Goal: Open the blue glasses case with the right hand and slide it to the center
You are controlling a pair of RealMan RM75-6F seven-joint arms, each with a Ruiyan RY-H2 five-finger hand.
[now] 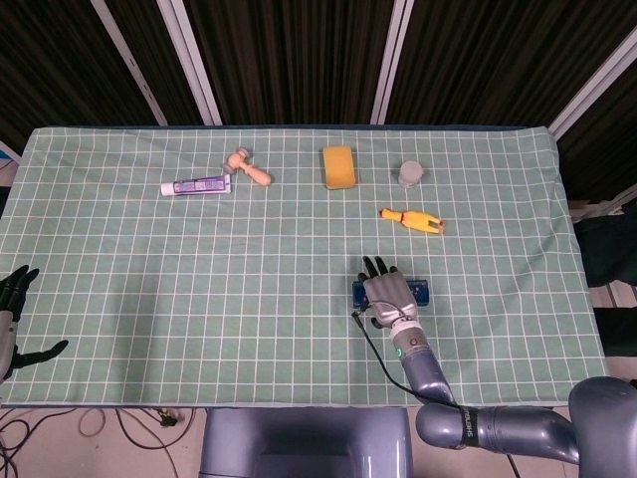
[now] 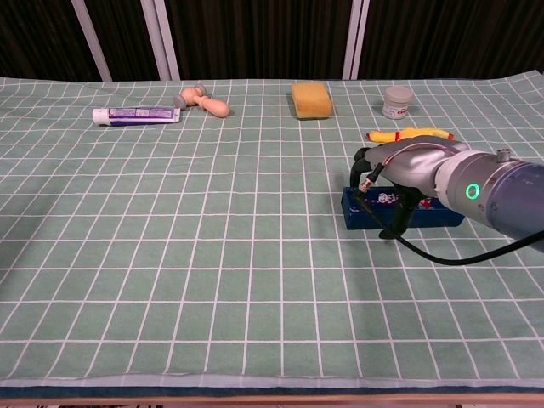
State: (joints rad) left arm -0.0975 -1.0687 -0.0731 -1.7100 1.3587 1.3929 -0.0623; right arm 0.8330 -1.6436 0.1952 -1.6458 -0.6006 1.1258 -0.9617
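Note:
The blue glasses case [image 1: 421, 291] lies closed on the green checked cloth, right of the middle and near the front; in the chest view its left end [image 2: 360, 212] shows. My right hand [image 1: 386, 295] lies over the case's left half. Its fingers curl over the lid and far edge, and in the chest view the right hand [image 2: 406, 167] has its thumb down the case's front face. The lid under the palm is hidden. My left hand [image 1: 12, 311] hangs at the far left edge of the table, fingers apart, holding nothing.
A yellow rubber chicken [image 1: 412, 218] lies just beyond the case. Along the back stand a small jar [image 1: 410, 173], a yellow sponge [image 1: 338, 166], a wooden massager [image 1: 249, 167] and a toothpaste tube [image 1: 196, 185]. A black cable [image 2: 459, 255] trails from the right wrist.

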